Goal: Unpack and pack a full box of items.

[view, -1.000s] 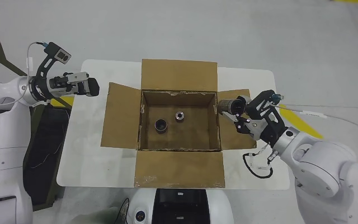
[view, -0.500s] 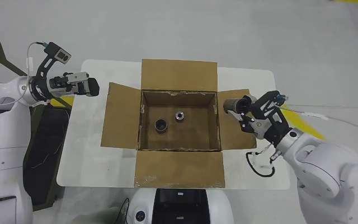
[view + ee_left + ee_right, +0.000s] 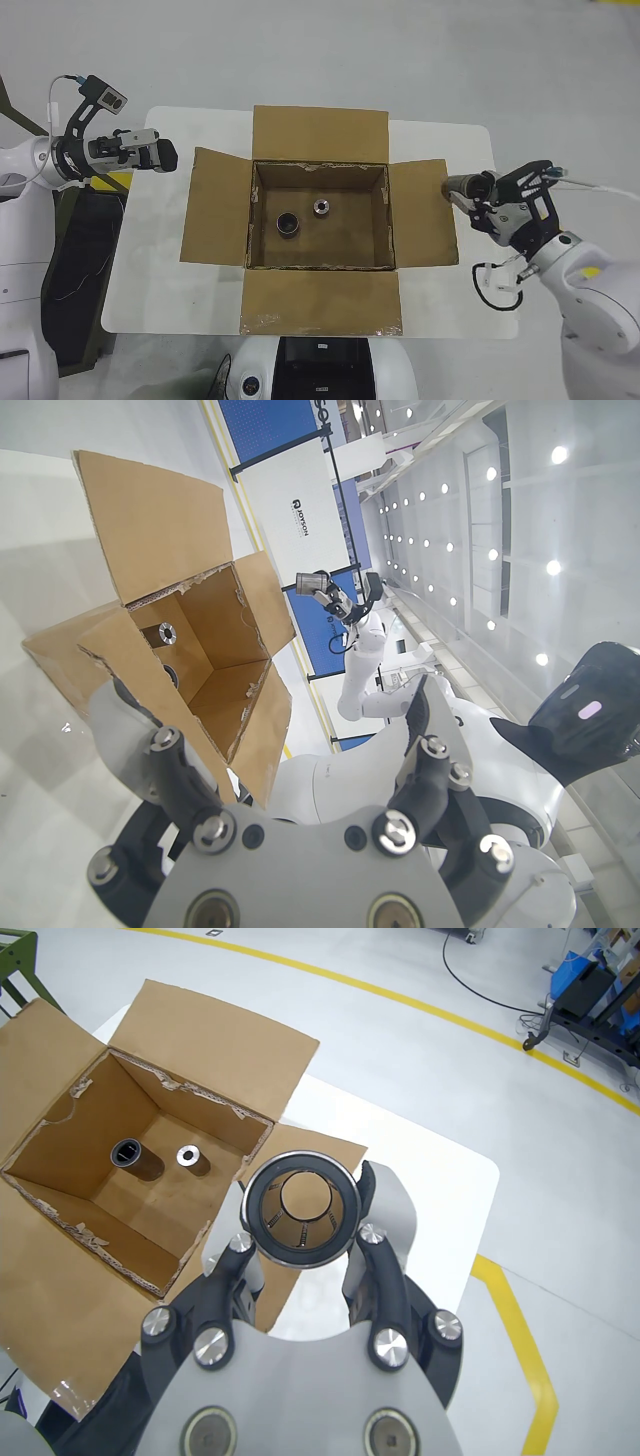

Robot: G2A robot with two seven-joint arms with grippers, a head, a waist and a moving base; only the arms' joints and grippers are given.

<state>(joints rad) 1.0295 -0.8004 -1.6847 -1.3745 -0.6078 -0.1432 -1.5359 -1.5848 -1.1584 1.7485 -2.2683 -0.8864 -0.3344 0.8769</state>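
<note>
While the left claw (image 3: 168, 156) gapes, the right claw (image 3: 305, 1208) clamps a metal sleeve (image 3: 300, 1254), seemingly outside the box (image 3: 210, 1053).

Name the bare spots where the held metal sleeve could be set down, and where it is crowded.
Bare table lies between the box's right flap and the table's right edge, by the right pincer holding the sleeve, and between the left flap and left edge. The box floor's right part is free; two cylinders crowd its left and middle.

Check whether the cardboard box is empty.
Not empty: inside the box, a dark sleeve and a smaller steel cylinder stand on its floor.
</note>
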